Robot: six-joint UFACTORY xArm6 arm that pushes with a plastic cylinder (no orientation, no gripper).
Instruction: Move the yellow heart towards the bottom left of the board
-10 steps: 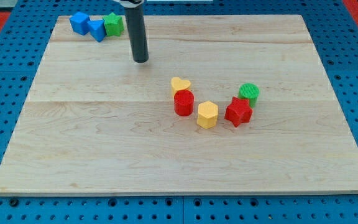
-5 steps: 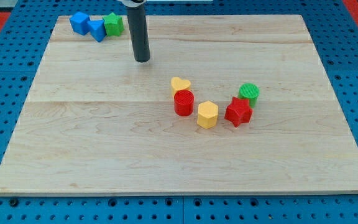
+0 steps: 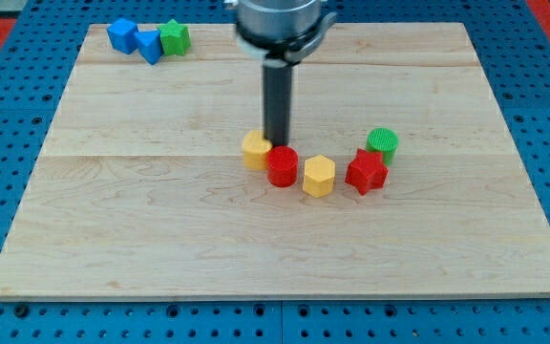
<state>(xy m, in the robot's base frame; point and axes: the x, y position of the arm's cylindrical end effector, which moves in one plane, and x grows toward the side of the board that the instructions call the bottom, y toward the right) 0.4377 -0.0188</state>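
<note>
My tip [image 3: 277, 145] is the blunt lower end of a straight dark rod, so it has no jaws to open and holds nothing; it stands on the board right against the upper right side of the yellow heart [image 3: 255, 150] and just above the red cylinder [image 3: 282, 166], seemingly touching both, though the contact itself cannot be told for certain. The yellow heart, taken as the landmark, lies a little left of the board's middle. Far up and to the left of it, near the top left corner of the wooden board [image 3: 141, 239], 3 blocks huddle together: a blue block [image 3: 120, 34], a second blue block [image 3: 149, 45] touching it, and a green block [image 3: 175, 37] beside that. Directly right of the heart and touching it is the red cylinder, then a yellow hexagonal block [image 3: 319, 176] just beside the cylinder, then a red star-like block [image 3: 366, 171], and furthest right and slightly higher a green cylinder [image 3: 383, 142] touching the star. The board is pale wood in horizontal planks, resting on a blue perforated surface [image 3: 8, 315] that frames it on every side. Left of and below the heart, bare wood runs all the way to the bottom left corner, with no block in that stretch.
</note>
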